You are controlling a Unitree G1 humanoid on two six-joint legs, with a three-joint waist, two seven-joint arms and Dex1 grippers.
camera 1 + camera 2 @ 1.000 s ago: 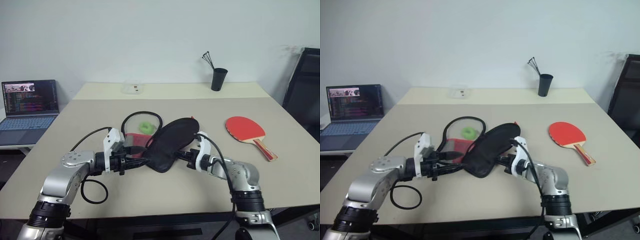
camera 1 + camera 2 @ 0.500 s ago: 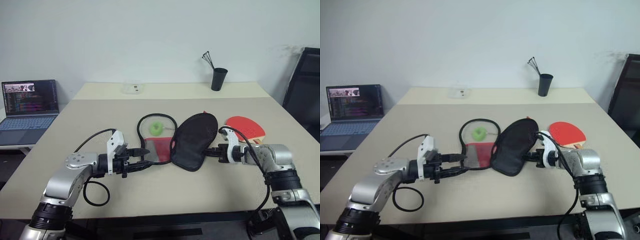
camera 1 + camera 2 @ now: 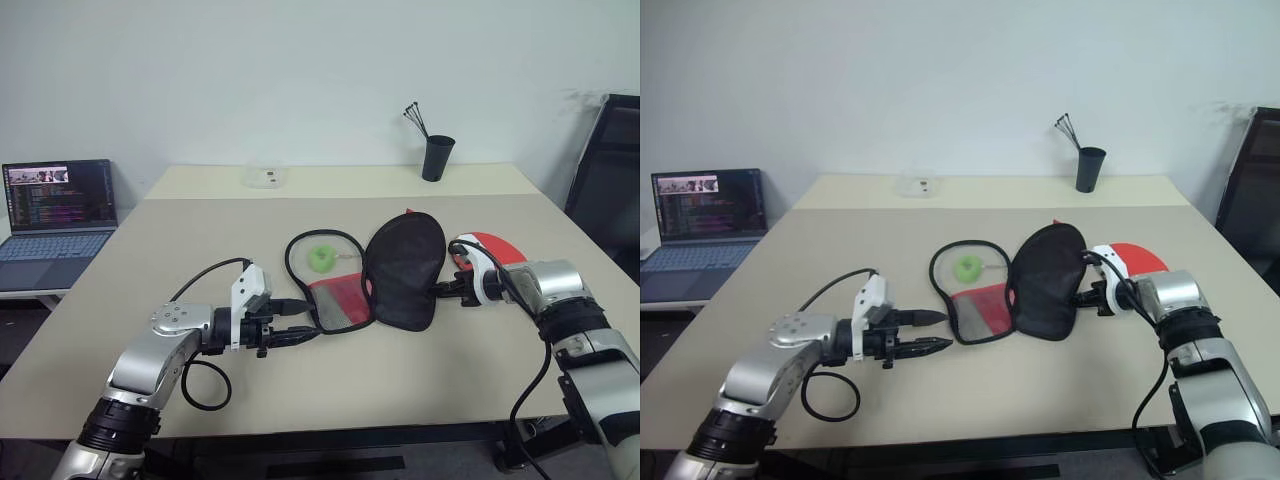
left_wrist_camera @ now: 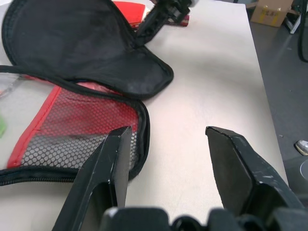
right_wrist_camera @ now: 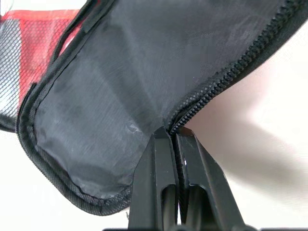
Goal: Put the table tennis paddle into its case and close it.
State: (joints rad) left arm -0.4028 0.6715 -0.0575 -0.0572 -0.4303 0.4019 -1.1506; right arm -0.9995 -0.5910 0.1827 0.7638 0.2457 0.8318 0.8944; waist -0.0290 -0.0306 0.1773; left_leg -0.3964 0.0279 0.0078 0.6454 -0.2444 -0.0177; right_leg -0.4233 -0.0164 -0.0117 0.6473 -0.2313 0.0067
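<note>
**Plain office corner, beige table**

A broad beige table point(image 3: 200, 230) fills the room's middle, butted against a paler one point(image 3: 340, 180) beyond. Behind stands a bare white wall point(image 3: 300, 80), evenly lit. At far left an open laptop point(image 3: 58, 210) sits on a lower surface. A black cup point(image 3: 436, 158) holds thin sticks, possibly pens. A dark chair point(image 3: 608, 180) stands at right.
</note>
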